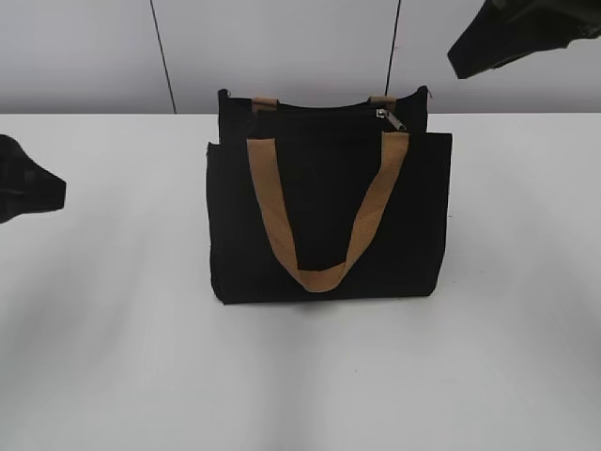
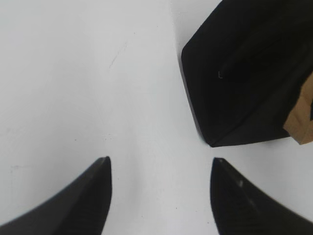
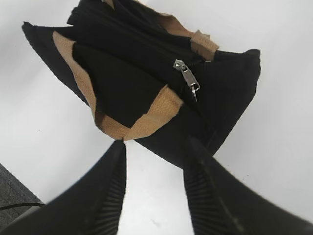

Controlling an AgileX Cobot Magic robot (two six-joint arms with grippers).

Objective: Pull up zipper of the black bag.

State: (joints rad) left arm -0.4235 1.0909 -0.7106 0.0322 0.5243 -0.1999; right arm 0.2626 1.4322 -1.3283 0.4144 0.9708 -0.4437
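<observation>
1. Bag stands upright mid surface, front pocket panel facing the exterior camera
2. Front tan handle hangs down over the bag face in a U; back handle only shows as two tan stubs at the rear top edge
3. Zipper runs along the bag top; silver pull sits at the right end in the exterior view, just beside the front handle's right root
4. My right wrist view shows the same pull, tab hanging down over the black fabric, close to the handle
5. My left claw is open, jaws wide apart over bare surface, holding nothing; a bag corner is near it, not touching
6. In the exterior view my left arm is at the left edge, well apart from the bag
7. My right claw is open, empty, fingertips above the bag's near side; can't tell if they touch it
8. My right arm sits up in the top right corner, above and right of the bag
</observation>
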